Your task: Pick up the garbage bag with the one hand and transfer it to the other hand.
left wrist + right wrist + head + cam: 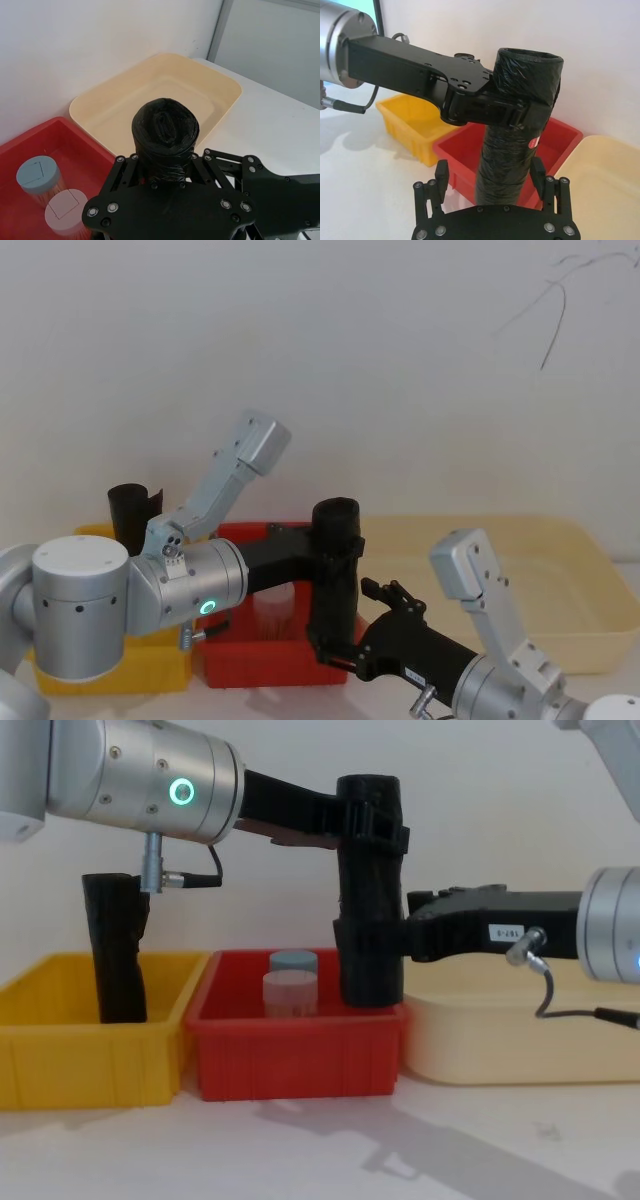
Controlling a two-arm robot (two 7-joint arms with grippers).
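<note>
The white bench (300,1150) is carrying a cream tray (560,580), a yellow bin (90,1060) and a red bin (300,1060) side by side. Over the red bin the left claw (372,820), on the teal-ringed arm, is clamping the garbage bag (368,920) near its top and holding it upright in the air. The right claw (490,172) is reaching in lower down, its fingers (442,176) spread wide and straddling the roll's lower half without pinching it. The roll is looking light and fairly stiff, though its wrapped film is probably slick and yielding a little, so the free lower half is seeming the sound place to squeeze squarely. A kinked black roll (115,950) is standing in the yellow bin, and two small jars (290,985) are sitting in the red one.
</note>
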